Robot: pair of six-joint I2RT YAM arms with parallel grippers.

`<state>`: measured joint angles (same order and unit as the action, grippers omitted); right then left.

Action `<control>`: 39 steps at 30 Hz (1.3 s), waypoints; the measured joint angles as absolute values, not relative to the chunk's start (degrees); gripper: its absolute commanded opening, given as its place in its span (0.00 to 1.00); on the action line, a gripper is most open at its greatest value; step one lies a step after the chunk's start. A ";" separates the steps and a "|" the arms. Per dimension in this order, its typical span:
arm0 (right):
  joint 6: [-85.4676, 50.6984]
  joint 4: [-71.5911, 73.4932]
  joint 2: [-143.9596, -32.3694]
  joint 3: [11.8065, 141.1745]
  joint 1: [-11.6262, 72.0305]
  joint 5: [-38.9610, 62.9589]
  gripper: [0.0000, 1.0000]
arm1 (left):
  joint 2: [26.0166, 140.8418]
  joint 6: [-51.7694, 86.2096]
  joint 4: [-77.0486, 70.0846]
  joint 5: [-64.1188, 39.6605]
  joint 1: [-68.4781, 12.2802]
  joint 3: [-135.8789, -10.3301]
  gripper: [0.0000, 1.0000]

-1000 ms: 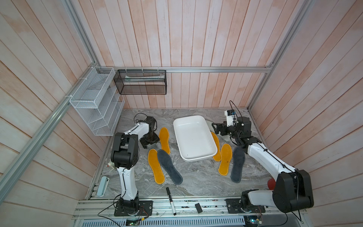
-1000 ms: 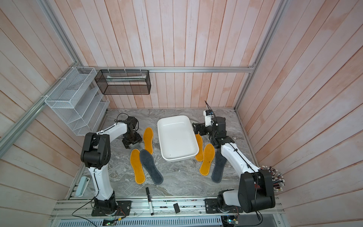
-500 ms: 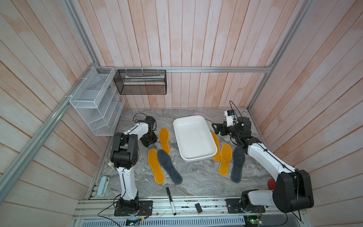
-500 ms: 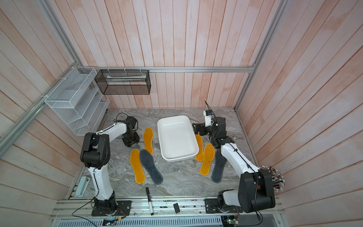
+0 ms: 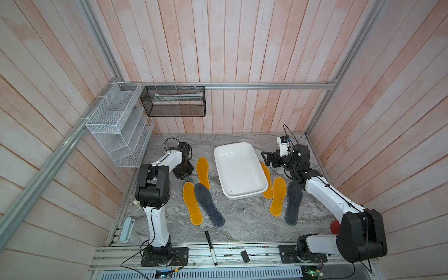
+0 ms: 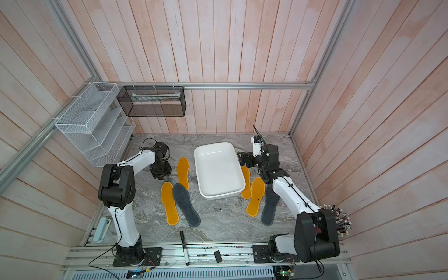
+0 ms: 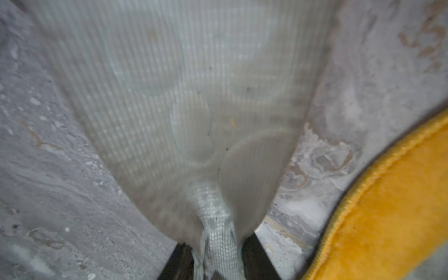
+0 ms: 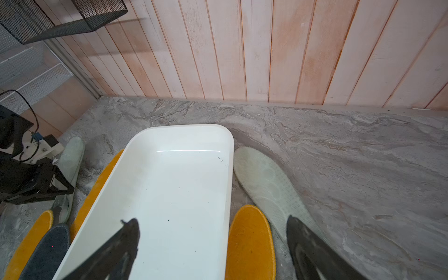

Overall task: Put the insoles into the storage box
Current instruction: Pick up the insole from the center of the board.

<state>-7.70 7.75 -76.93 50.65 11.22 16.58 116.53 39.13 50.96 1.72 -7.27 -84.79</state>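
**Left gripper pinches a pale insole beside the white box**

In both top views we see a grey-veined marble table (image 5: pixel 242 225) across the lower middle, walled by pinkish wood planks. A white wire rack (image 5: pixel 118 131) and a black mesh basket (image 5: pixel 173 101) hang at upper left. The glossy, round-cornered storage box (image 5: pixel 238 169) sits at centre. Left of it lie two fuzzy yellow insoles (image 5: pixel 202 171) and one dark felt insole (image 5: pixel 208 206). Right of it lie two more yellow insoles and another dark felt insole (image 6: pixel 269 206). The left gripper (image 5: pixel 186 179) is low at the table, left of centre. The right gripper (image 5: pixel 265 158) hovers by the box's right rim. The left gripper has closed since a second ago.

In the left wrist view, the left gripper is clenched on the ribbed, translucent pale insole (image 7: pixel 194 97), whose edge bunches between the jaws.

In the right wrist view, the right gripper's jaws are spread wide and hold nothing above the box rim. A second pale insole (image 8: pixel 269 181) lies just beside the box.
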 measured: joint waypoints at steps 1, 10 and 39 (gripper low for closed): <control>-7.70 7.75 -76.93 50.65 11.22 16.58 0.95 | 116.90 38.96 50.78 1.83 -7.16 -85.43 0.32; -7.64 8.05 -77.03 50.65 11.22 16.58 0.95 | 118.67 38.57 48.99 3.11 -6.85 -88.75 0.32; -5.98 8.86 -77.14 49.25 11.22 17.04 0.95 | 103.90 33.58 30.04 11.00 -9.02 -79.59 0.32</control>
<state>-5.98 8.86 -77.14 49.25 11.22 17.04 103.90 33.58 30.04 11.00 -9.02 -79.59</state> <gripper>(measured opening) 0.953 0.317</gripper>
